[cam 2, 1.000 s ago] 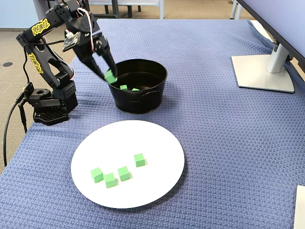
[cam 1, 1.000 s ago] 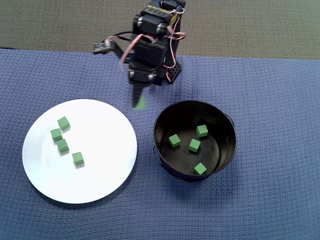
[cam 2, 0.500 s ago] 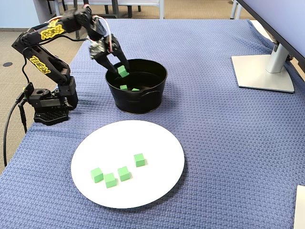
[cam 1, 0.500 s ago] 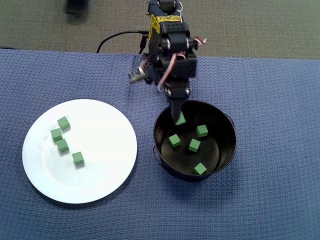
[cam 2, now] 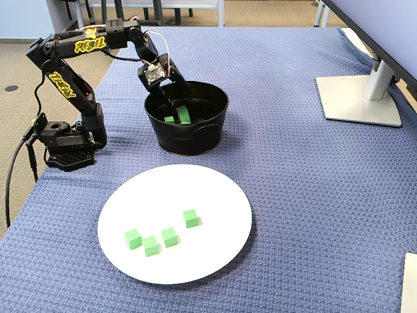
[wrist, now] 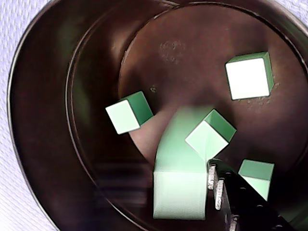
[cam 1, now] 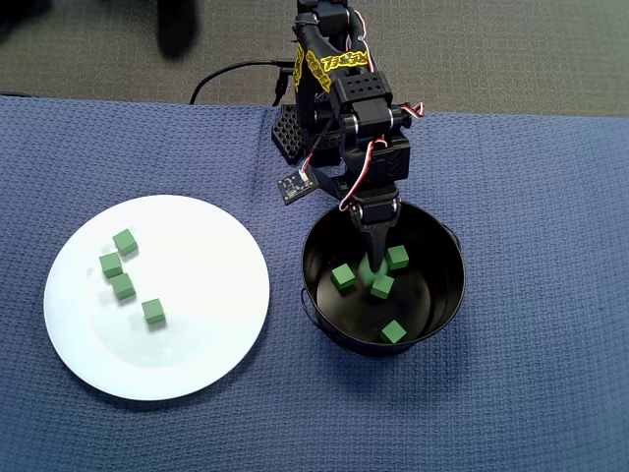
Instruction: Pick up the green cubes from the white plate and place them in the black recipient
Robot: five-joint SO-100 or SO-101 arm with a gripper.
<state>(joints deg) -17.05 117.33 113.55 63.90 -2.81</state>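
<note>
Now that the arm has swung across from beside the white plate (cam 1: 157,295), the tool (cam 1: 374,264) dips inside the black pot (cam 1: 447,295), letting go of a green cube (wrist: 179,192). Four cubes lie below it; four wait on the plate.

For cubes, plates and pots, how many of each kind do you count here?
Green cubes: 9 (4 on the plate, 5 inside the pot, one of them blurred)
White plate: 1
Black pot: 1
Total: 11
</note>
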